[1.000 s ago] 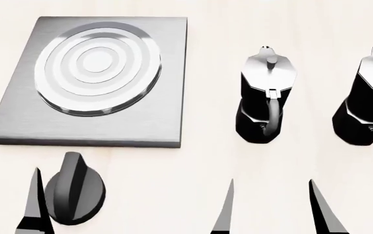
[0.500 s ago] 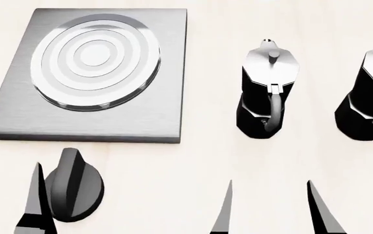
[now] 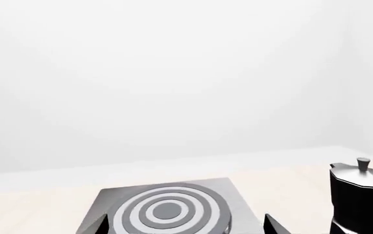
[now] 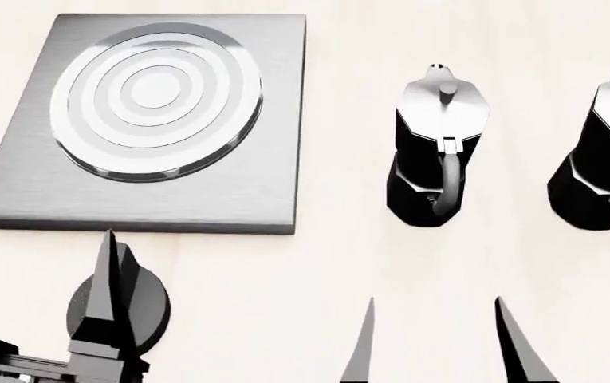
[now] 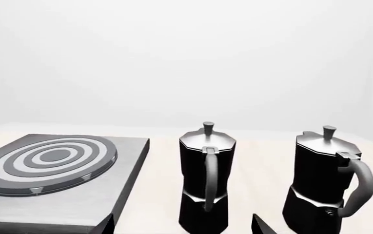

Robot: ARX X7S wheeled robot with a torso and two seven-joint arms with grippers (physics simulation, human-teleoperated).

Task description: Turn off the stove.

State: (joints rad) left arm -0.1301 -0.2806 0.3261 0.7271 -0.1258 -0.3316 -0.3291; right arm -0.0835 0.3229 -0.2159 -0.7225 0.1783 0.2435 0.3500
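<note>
The stove [image 4: 145, 120] is a grey square slab with ringed burner at the upper left of the head view. Its round black knob [image 4: 151, 307] sits on the table in front of the slab, bar pointing roughly away from me. My left gripper [image 4: 37, 239] is open. One finger [image 4: 103, 279] overlaps the knob's left half and the other shows at the view's left edge. In the left wrist view the stove [image 3: 166, 212] lies between the open left gripper [image 3: 183, 226]; the knob is out of that view. My right gripper [image 4: 434, 307] is open and empty.
Two black-and-silver moka pots stand right of the stove: one [image 4: 438, 152] ahead of my right gripper, one [image 4: 603, 159] at the right edge. The right wrist view shows both pots [image 5: 206, 180] [image 5: 326, 180] and the stove [image 5: 56, 165]. The pale table [image 4: 283, 287] lies around them.
My left gripper has moved forward and right; its finger now overlaps the knob, and its other finger has come into view. The head view shifted slightly earlier. The right gripper barely moved.
</note>
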